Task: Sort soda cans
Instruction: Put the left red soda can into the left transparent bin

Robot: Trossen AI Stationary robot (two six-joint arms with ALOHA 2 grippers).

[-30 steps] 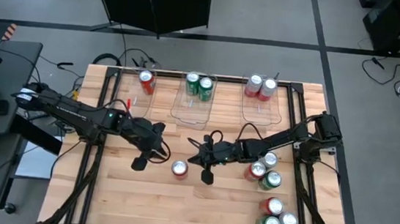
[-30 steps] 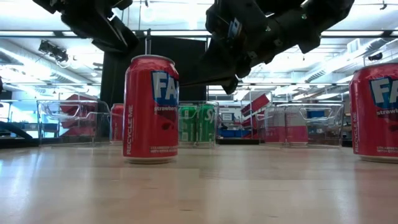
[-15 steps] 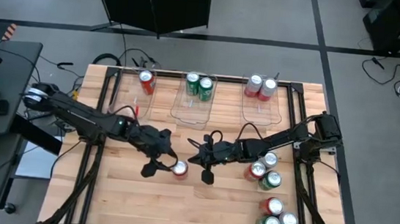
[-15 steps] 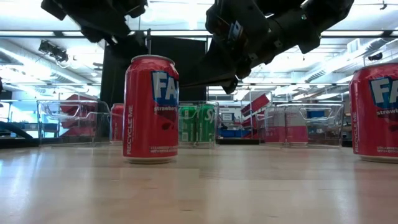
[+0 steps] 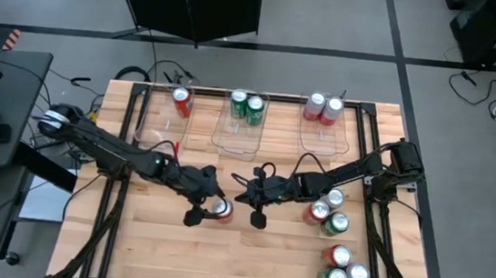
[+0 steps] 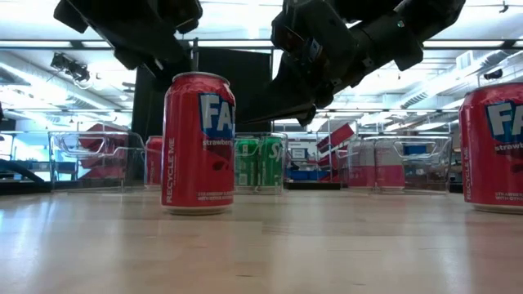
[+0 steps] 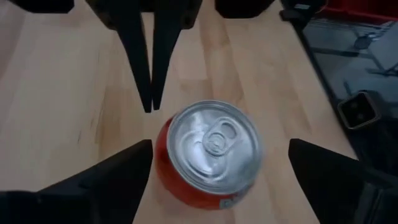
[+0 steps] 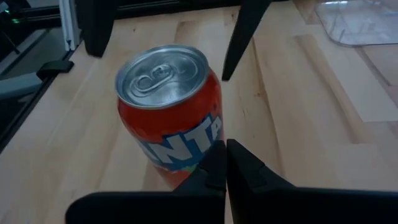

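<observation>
A red soda can (image 5: 221,210) stands upright on the wooden table near its middle; it also shows in the low view (image 6: 198,143). My left gripper (image 7: 219,149) is open over it from above, one finger (image 7: 118,180) on either side of the can (image 7: 211,149), touching nothing. My right gripper (image 8: 225,158) is shut and empty, its tip just to the right of the same can (image 8: 168,118) and apart from it. It also shows in the high view (image 5: 241,196).
Three clear bins stand along the far edge: one red can (image 5: 181,102) in the left, two green cans (image 5: 246,105) in the middle, two red cans in the right. Several loose cans (image 5: 328,211) stand at the right, more (image 5: 342,267) near the front right.
My left gripper has gone toward the table's right and near edge until its open fingers stand on either side of the red can. The can has stayed where it was.
</observation>
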